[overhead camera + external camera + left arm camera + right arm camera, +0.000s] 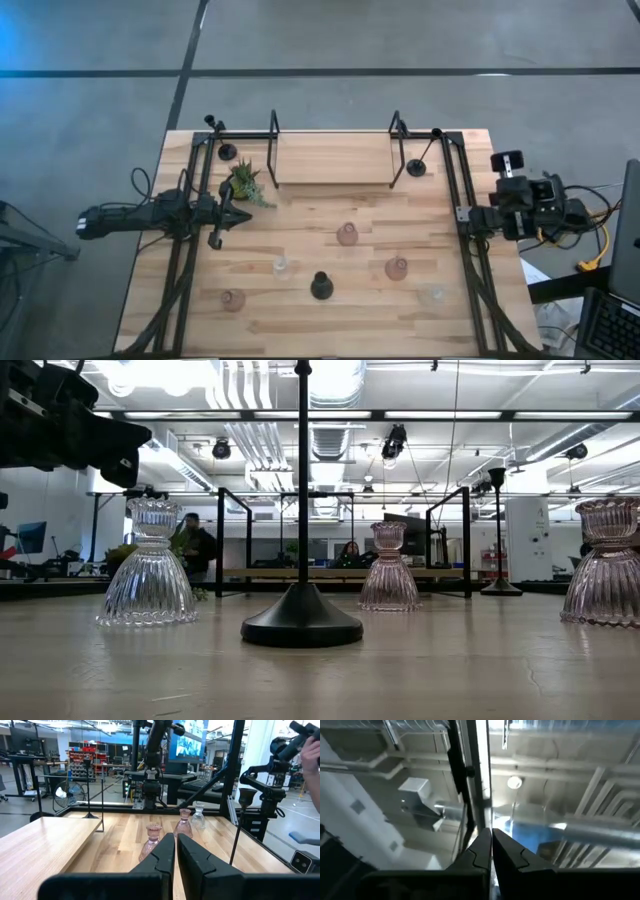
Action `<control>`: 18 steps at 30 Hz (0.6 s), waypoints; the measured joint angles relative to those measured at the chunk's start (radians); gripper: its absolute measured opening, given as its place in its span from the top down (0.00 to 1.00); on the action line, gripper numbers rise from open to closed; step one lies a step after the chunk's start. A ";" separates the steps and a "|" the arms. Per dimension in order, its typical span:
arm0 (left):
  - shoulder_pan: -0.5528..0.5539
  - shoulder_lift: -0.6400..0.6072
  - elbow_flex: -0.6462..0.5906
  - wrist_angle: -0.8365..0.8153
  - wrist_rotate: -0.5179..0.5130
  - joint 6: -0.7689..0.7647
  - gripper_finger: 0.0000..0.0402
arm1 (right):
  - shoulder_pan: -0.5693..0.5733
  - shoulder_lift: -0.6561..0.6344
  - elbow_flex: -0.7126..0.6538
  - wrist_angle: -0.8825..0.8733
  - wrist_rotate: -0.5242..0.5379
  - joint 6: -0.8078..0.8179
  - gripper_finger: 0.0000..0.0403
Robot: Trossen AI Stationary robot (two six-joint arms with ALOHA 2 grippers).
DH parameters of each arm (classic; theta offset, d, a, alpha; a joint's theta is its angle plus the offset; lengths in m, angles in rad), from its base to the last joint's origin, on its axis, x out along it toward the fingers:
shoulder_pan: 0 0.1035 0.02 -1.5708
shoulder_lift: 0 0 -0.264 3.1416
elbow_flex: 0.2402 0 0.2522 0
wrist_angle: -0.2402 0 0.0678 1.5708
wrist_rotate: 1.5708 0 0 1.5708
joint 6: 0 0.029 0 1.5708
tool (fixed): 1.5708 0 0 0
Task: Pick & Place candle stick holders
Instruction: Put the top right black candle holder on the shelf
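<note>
Three black stemmed holders stand on their round bases on the wooden table: far left (228,152), far right (415,168), and near the middle (320,287), close up in the low view (301,622). Three pink glass holders (347,235) (397,268) (233,299) and two clear ones (281,265) (433,294) stand upright between them. My left gripper (243,216) is shut and empty above the table's left part, pointing right toward the pink holders (151,840). My right gripper (491,842) is shut and empty, beyond the table's right edge (507,161), pointing up.
A small spiky green plant (245,183) sits just beyond my left gripper on the far side. Black metal frames (272,150) (396,150) stand at the far side, and rails run along both side edges. A person's hand (311,755) shows beyond the table's near edge.
</note>
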 joint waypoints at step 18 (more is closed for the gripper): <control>0.000 0.000 0.000 -0.001 0.000 0.000 0.94 | 0.001 0.438 0.683 -1.402 0.052 0.020 0.98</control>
